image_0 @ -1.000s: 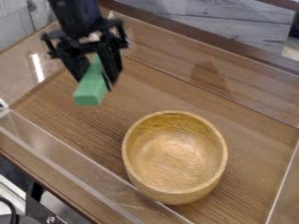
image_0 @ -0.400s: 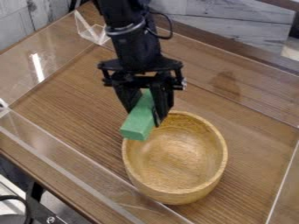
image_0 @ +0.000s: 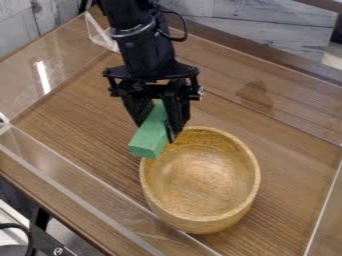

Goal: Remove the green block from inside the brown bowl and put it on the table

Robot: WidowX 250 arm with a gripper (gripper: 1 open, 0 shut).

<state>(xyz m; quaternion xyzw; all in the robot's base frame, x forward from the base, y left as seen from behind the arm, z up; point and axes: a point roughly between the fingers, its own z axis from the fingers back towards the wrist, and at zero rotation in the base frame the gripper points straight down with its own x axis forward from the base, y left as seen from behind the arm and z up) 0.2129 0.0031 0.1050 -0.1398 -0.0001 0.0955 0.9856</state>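
My gripper (image_0: 158, 112) hangs from the black arm and is shut on the green block (image_0: 150, 136). The block is tilted, its lower end just above the left rim of the brown bowl (image_0: 203, 180). The bowl, light tan wood, stands on the table (image_0: 274, 115) at the front right, and nothing shows inside it. The block is clear of the tabletop.
Clear acrylic walls (image_0: 80, 190) edge the table at the front and left. A grey surface (image_0: 287, 25) lies behind the far edge. Bare tabletop stretches left of the bowl and behind it.
The gripper carried the green block from the table's left side rightward to the bowl's left rim, then shifted slightly back left in the last moment.
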